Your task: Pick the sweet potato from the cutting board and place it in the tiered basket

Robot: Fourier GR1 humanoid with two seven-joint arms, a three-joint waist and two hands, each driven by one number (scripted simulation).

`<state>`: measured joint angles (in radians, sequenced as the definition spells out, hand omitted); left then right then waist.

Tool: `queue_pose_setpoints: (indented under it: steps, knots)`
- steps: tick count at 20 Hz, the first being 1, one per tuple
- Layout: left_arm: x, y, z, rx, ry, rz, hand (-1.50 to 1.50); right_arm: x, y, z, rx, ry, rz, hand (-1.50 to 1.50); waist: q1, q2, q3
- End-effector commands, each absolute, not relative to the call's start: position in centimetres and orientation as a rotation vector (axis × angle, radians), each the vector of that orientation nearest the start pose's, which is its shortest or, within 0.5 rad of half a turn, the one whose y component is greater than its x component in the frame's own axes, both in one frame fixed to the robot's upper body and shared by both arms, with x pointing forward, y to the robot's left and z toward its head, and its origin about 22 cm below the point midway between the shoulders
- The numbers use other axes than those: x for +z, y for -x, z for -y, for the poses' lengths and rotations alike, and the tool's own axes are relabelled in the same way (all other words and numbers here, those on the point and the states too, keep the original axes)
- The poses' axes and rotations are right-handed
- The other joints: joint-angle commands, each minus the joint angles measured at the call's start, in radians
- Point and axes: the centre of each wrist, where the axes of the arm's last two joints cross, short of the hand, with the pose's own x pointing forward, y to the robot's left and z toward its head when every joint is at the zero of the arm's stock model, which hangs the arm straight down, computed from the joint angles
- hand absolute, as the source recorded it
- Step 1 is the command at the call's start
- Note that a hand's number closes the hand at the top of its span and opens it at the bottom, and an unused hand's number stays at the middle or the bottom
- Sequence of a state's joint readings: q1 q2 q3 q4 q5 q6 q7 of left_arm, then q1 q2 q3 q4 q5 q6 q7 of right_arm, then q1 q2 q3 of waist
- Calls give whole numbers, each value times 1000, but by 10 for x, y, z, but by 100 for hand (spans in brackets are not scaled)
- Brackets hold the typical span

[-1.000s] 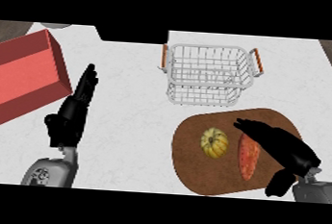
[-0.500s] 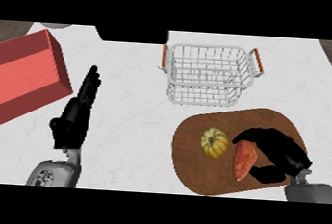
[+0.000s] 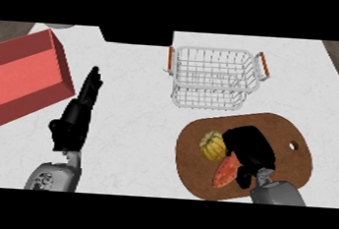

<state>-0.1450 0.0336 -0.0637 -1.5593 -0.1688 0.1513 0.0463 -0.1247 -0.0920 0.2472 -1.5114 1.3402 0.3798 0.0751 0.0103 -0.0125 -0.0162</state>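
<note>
An orange sweet potato (image 3: 225, 172) lies on the brown cutting board (image 3: 287, 136) at the lower right. My right hand (image 3: 250, 147) is over it, fingers curled round its upper end, hiding that part. A yellow squash (image 3: 212, 144) sits on the board just left of the hand. The white wire tiered basket (image 3: 216, 78) with orange handles stands beyond the board, at the upper middle. My left hand (image 3: 76, 115) rests open at the left, fingers straight and pointing away.
A red box (image 3: 22, 80) lies at the left edge. A black object (image 3: 136, 35) sits at the back, left of the basket. Bare white counter (image 3: 135, 129) lies between the left hand and the board.
My right hand has moved left across the board and closed on the sweet potato, which has tilted and shifted toward the board's left side. The left hand has barely moved.
</note>
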Motion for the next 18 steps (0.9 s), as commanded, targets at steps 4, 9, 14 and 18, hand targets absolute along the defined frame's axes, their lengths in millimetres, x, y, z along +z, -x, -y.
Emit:
queue_pose_setpoints:
  steps: [4,9,14,18]
  knots:
    - [29,-277,-191,-143,-149,1670,0,10,-249,97,1481,1046,784,150,39,19,14]
    - [36,-278,-186,-138,-164,1662,0,37,-228,53,1334,1171,795,150,36,13,16]
    - [23,-271,-188,-130,-165,1676,0,79,-232,22,1185,1314,853,150,34,13,15]
    - [33,-273,-210,-140,-196,1656,0,122,-225,13,1061,1381,963,150,25,4,14]
